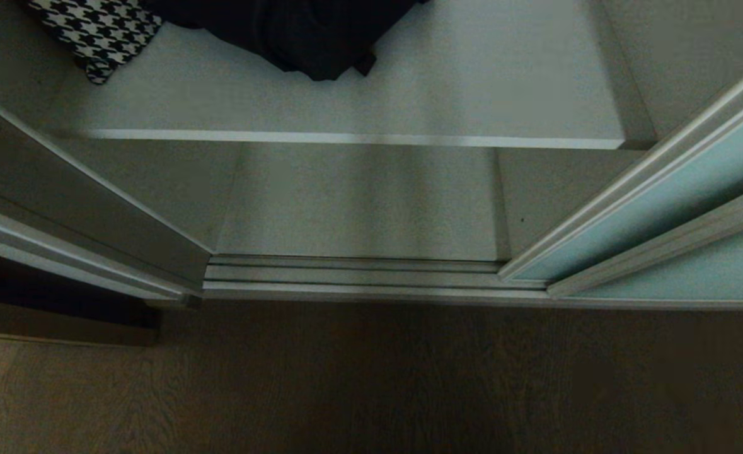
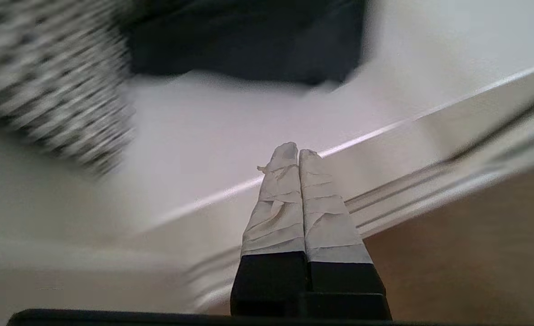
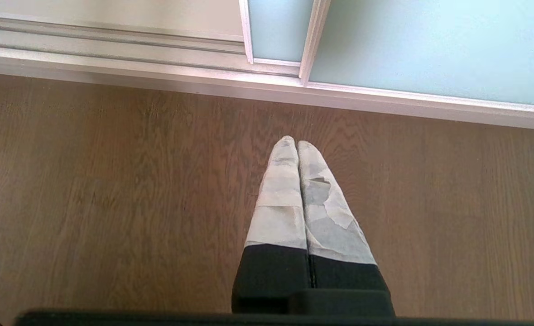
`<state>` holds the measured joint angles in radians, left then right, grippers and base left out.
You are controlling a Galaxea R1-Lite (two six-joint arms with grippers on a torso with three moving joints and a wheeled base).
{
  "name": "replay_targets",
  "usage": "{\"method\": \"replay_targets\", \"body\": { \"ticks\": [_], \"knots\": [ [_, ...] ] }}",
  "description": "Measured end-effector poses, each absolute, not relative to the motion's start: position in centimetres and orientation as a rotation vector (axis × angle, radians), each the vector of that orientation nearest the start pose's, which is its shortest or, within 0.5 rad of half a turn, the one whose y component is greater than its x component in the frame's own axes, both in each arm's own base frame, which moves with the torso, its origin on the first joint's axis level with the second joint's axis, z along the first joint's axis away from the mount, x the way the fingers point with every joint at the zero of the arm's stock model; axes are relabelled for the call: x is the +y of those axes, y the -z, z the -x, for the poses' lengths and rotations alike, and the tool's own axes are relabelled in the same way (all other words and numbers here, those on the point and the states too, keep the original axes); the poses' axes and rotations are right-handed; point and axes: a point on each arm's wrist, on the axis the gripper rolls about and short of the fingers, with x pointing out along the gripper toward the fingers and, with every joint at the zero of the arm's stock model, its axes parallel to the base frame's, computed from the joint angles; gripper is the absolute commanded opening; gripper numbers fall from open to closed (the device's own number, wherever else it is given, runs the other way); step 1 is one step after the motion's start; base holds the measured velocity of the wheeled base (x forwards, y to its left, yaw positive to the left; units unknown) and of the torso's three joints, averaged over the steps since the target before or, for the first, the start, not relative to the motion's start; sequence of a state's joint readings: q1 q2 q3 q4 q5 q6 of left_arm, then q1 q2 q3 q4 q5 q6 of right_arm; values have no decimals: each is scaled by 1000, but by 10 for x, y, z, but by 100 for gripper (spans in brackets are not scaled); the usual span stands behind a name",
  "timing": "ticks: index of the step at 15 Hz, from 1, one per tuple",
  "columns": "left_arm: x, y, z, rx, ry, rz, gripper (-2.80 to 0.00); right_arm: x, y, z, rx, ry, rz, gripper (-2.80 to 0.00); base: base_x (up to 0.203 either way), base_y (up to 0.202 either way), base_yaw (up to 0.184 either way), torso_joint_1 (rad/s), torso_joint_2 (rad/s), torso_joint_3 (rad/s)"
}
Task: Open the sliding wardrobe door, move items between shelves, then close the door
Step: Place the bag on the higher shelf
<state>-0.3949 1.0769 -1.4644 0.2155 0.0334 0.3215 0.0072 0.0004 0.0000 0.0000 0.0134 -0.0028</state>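
The sliding wardrobe door (image 1: 655, 208) of frosted pale blue-green glass stands pushed to the right, leaving the wardrobe open. A black garment (image 1: 295, 34) lies at the back of the upper pale shelf (image 1: 358, 137); the lower shelf (image 1: 358, 208) below it is bare. Neither arm shows in the head view. My left gripper (image 2: 297, 151) is shut with nothing in it, hanging in front of the upper shelf's front edge (image 2: 371, 133), the black garment (image 2: 248, 45) beyond it. My right gripper (image 3: 292, 142) is shut and empty over the wood floor, short of the sliding door (image 3: 430, 45).
A black-and-white houndstooth cloth (image 1: 97, 31) lies at the shelf's back left. The silver floor track (image 1: 371, 277) runs along the wardrobe's foot. The left side panel (image 1: 81, 202) bounds the opening. Brown wood-grain floor (image 1: 371, 384) lies in front.
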Motion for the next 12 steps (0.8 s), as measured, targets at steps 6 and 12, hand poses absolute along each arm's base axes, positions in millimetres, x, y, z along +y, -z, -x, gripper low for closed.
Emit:
{"method": "replay_targets", "body": {
  "ticks": [6,12],
  "knots": [
    [-1,-359,-25,-149,32,-230,-280,0,-75,23,0,-21,2,-280,0,0,0,0,0,0],
    [-2,-238,17,-2,-80,-180,-280,0,-75,23,0,-20,3,-280,0,0,0,0,0,0]
  ]
}}
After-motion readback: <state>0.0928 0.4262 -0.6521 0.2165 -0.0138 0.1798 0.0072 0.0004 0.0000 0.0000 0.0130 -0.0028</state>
